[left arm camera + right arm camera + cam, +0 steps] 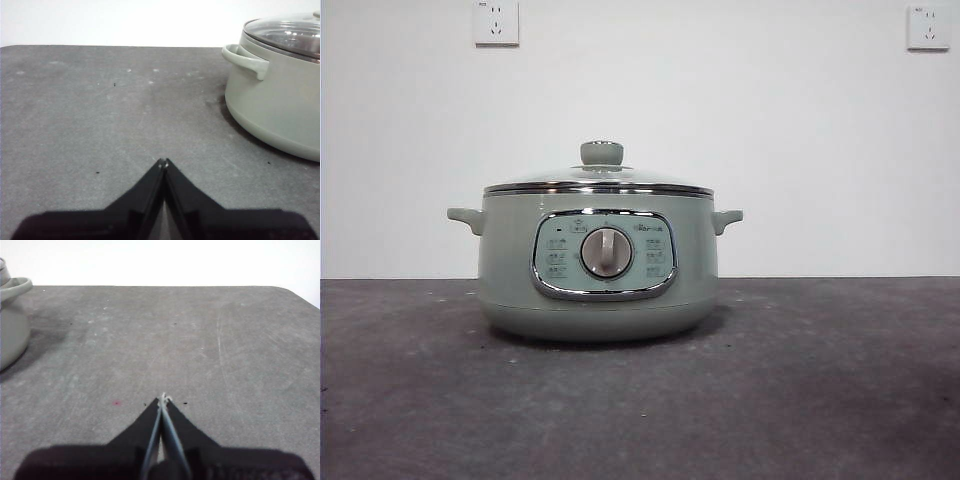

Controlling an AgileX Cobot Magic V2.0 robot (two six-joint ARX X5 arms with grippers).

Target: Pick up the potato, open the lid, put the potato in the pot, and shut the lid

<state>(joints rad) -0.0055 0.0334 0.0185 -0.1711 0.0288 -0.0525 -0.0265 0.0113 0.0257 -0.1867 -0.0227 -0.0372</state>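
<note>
Front view: the pot (598,268) stands centred on the grey table (840,390), the lid (600,180) seated on its rim, knob up. No potato shows in any view.

Left wrist view: my left gripper (163,162) hangs over bare table, jaws pressed together, holding nothing; pot and lid sit off to one side.

Right wrist view: my right gripper (163,399) has its jaws closed and empty; one pot handle (15,288) shows at the edge.

A dark grey table (840,400) meets a white wall (720,90) bearing two white sockets (496,22).
</note>
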